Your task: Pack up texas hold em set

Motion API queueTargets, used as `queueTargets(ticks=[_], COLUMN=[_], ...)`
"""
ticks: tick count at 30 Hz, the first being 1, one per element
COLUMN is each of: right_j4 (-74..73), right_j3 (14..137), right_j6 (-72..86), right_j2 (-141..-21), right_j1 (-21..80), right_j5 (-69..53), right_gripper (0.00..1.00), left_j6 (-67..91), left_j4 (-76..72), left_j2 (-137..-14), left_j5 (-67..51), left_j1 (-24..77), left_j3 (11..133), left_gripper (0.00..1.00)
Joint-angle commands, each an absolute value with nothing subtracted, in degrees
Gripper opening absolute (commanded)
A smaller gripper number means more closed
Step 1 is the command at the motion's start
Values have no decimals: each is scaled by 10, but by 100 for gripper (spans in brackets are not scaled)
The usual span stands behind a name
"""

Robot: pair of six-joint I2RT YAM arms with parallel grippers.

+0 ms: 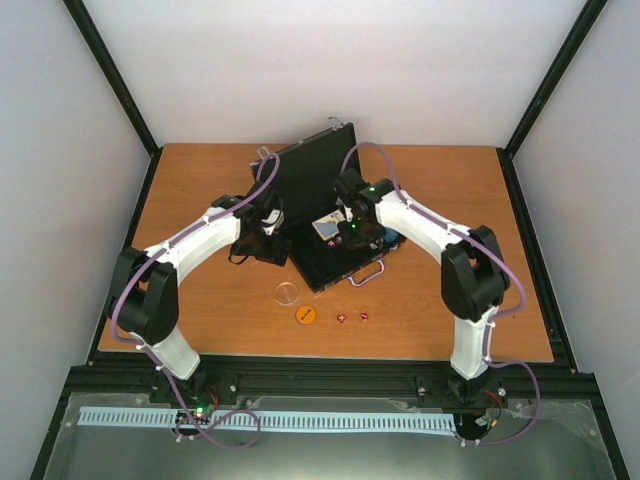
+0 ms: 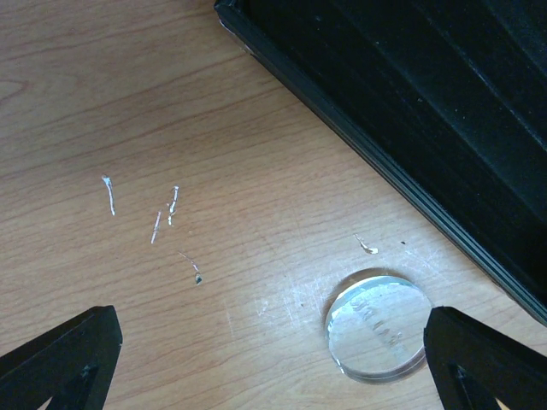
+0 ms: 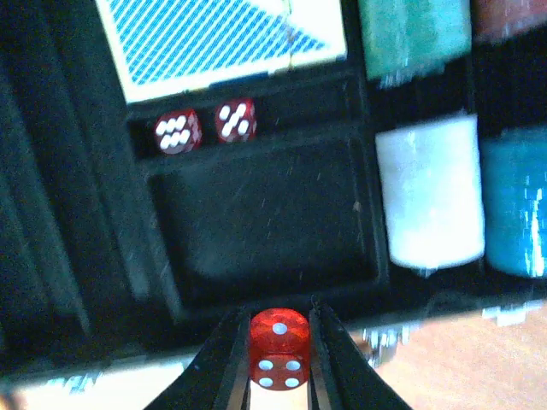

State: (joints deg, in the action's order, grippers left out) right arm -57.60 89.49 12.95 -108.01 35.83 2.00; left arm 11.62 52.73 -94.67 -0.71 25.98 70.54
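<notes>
The black briefcase lies open mid-table with its lid up. My right gripper is shut on a small red die just above the case's near edge. Inside the case lie two red dice in a slot, the blue-white card box, and white, blue, green and red chip stacks. My left gripper hangs open over the table left of the case. The clear disc lies well below its fingers, nearer the arms' bases.
On the wood in front of the case lie the clear disc, an orange disc and two more red dice. The case's silver handle points toward the arms. Black frame posts stand at the table corners.
</notes>
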Motion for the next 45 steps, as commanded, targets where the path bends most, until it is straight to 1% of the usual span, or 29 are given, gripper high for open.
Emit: queueTargets(ticks=[1, 7, 16, 32, 35, 41, 45], right_j4=[-529, -498, -466, -467, -475, -482, -486], right_j3=[942, 981, 991, 1033, 1035, 1029, 1023], right_j6=[91, 65, 55, 47, 47, 49, 52], right_j2=[-1141, -1192, -1239, -1291, -1295, -1282, -1269], right_j1=[349, 341, 329, 323, 323, 323, 323], right_j5=[45, 74, 64, 25, 13, -2, -10], right_gripper=[7, 7, 7, 8, 14, 30, 37], left_j6=[115, 115, 114, 114, 114, 114, 114], left_j4=[523, 524, 525, 527, 526, 526, 526], left_j2=[-946, -945, -950, -960, -961, -965, -966], left_j5=[-16, -12, -13, -13, -13, -12, -13], left_j1=[258, 258, 258, 258, 258, 258, 258], left_j3=[709, 708, 711, 715, 715, 717, 717], left_gripper=[100, 100, 100, 100, 100, 100, 100])
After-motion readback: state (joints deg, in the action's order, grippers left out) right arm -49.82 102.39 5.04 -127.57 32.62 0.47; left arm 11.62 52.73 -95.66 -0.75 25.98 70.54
